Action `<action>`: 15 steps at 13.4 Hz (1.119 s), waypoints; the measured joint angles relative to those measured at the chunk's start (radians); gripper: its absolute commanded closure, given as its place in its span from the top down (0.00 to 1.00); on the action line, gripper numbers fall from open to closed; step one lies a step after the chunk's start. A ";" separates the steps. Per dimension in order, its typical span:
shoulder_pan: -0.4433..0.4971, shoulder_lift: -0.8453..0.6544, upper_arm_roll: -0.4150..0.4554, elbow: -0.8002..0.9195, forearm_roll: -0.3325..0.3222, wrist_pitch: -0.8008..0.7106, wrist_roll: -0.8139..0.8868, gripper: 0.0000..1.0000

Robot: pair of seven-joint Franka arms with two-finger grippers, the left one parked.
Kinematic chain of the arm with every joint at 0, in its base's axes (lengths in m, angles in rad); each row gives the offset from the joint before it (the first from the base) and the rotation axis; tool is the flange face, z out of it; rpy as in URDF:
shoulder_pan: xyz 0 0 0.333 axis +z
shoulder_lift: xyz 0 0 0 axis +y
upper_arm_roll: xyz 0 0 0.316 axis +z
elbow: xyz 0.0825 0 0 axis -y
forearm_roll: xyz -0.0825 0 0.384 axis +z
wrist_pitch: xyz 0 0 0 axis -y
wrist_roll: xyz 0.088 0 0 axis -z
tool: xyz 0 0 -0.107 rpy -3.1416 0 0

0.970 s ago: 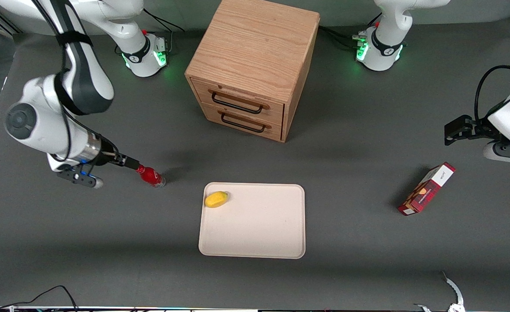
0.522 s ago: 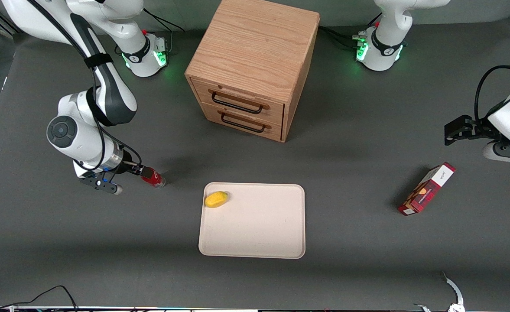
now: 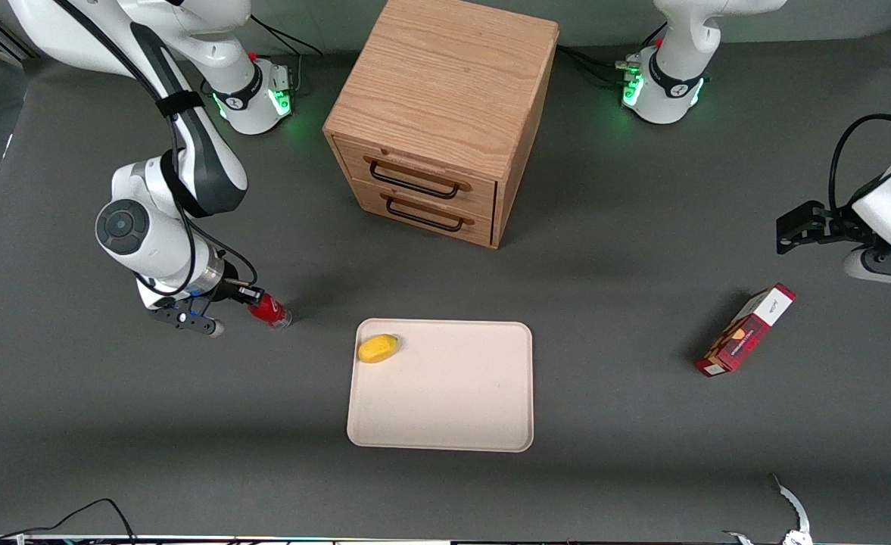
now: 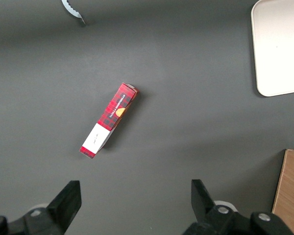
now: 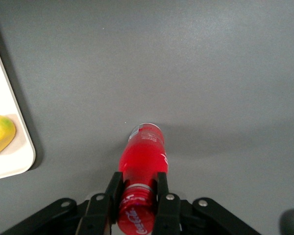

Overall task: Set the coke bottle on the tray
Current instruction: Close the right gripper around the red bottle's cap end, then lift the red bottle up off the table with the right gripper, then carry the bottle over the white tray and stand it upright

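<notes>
The coke bottle (image 3: 269,312), small and red with a red cap and clear base, stands upright on the grey table, its base resting on the surface. My right gripper (image 3: 252,297) is at its cap end. In the right wrist view the gripper (image 5: 137,188) has one black finger pressed on each side of the neck of the coke bottle (image 5: 143,156), shut on it. The cream tray (image 3: 445,409) lies flat beside the bottle, nearer the table's middle; its rounded corner (image 5: 12,164) shows in the wrist view.
A yellow fruit (image 3: 378,348) sits on the tray's corner closest to the bottle. The wooden drawer cabinet (image 3: 437,113) stands farther from the front camera than the tray. A red carton (image 3: 746,330) lies toward the parked arm's end.
The right arm has swung in toward the bottle and stands more upright over it. The gripper stays at the cap end; the bottle has barely shifted on the table.
</notes>
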 measured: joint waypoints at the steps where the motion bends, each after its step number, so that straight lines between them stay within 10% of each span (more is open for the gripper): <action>1: 0.000 -0.004 0.004 0.004 -0.005 -0.005 -0.003 0.00; 10: -0.019 -0.097 -0.027 0.588 0.069 -0.772 -0.215 0.00; 15: 0.034 0.136 0.053 0.983 0.098 -0.908 0.061 0.00</action>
